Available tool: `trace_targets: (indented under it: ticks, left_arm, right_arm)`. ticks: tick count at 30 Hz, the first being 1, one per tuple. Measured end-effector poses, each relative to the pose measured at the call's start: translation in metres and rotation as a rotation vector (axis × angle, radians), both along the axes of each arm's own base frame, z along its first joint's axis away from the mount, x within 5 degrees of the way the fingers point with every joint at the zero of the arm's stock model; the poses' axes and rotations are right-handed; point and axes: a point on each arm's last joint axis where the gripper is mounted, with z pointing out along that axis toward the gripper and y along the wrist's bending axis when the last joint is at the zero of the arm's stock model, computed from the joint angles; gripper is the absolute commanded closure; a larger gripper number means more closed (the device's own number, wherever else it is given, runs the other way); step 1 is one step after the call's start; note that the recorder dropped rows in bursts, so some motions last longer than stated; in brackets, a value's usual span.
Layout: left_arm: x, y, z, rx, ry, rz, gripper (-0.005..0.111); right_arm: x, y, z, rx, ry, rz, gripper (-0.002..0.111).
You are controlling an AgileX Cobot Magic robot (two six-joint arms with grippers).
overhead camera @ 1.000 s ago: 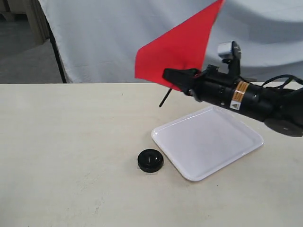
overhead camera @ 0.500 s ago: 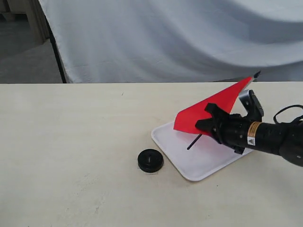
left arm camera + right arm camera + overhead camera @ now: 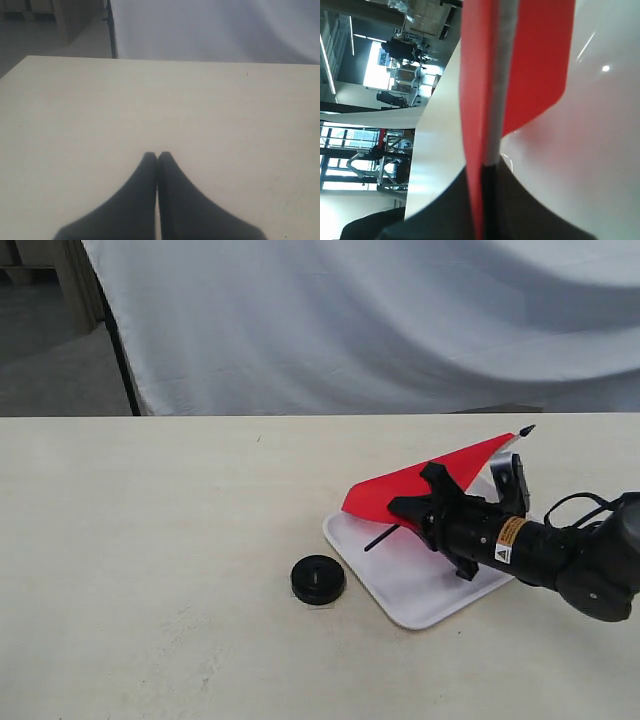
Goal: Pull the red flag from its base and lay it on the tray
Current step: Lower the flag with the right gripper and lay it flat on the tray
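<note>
My right gripper [image 3: 410, 512] is shut on the red flag [image 3: 420, 482], holding it low over the white tray [image 3: 420, 590]. The pole slants, its lower end [image 3: 372, 544] just above the tray's left part and its pointed tip [image 3: 527, 429] up at the far right. In the right wrist view the red flag's cloth [image 3: 540, 55] and pole run out from between the shut fingers [image 3: 520, 210] of my right gripper [image 3: 485, 167] over the tray [image 3: 600, 150]. The black round base [image 3: 318, 579] sits bare on the table, left of the tray. My left gripper [image 3: 157, 156] is shut and holds nothing above bare table.
A pale wooden table [image 3: 150, 540] carries everything. A white cloth backdrop [image 3: 350, 320] hangs behind the far edge. A black cable [image 3: 580, 502] loops behind the right arm.
The right arm has come down and tilted the flag from high above the tray to low over it; the cloth now lies flatter and further right. Base and tray have not moved.
</note>
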Motion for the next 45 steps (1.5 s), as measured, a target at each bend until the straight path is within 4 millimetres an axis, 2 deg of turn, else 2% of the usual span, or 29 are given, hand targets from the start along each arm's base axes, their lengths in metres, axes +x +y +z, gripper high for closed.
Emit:
trace_targets:
  ticks: [3,5,10,14,18,27,30,35,37,39,45]
  left_arm:
    - [0.0,0.0,0.0,0.0,0.0,0.0,0.107]
    - [0.0,0.0,0.0,0.0,0.0,0.0,0.107]
    - [0.0,0.0,0.0,0.0,0.0,0.0,0.107]
    - [0.0,0.0,0.0,0.0,0.0,0.0,0.107]
    - [0.0,0.0,0.0,0.0,0.0,0.0,0.107]
    - [0.0,0.0,0.0,0.0,0.0,0.0,0.107]
    - [0.0,0.0,0.0,0.0,0.0,0.0,0.107]
    - [0.0,0.0,0.0,0.0,0.0,0.0,0.107]
    - [0.0,0.0,0.0,0.0,0.0,0.0,0.107]
    - [0.0,0.0,0.0,0.0,0.0,0.0,0.107]
    - [0.0,0.0,0.0,0.0,0.0,0.0,0.107]
  right_arm:
    - [-0.001,0.0,0.012,-0.028,-0.014,0.015,0.109]
    - [-0.001,-0.001,0.028,-0.075,-0.026,0.024,0.109]
    - [-0.009,-0.004,0.058,-0.262,0.022,0.025,0.109]
    - [-0.022,-0.004,0.059,-0.311,0.097,-0.002,0.109]
    - [-0.034,-0.007,0.048,-0.306,0.17,-0.03,0.109]
    - [-0.035,-0.009,0.047,-0.295,0.187,-0.068,0.107]
    - [-0.035,-0.009,0.046,-0.303,0.181,-0.064,0.095]
    - [-0.035,-0.009,0.038,-0.311,0.205,-0.059,0.055]
    - [-0.035,-0.009,0.036,-0.312,0.21,-0.058,0.043]
    - [-0.035,-0.009,0.036,-0.307,0.208,-0.055,0.039]
    - [-0.035,-0.007,0.042,-0.288,0.177,-0.047,0.039]
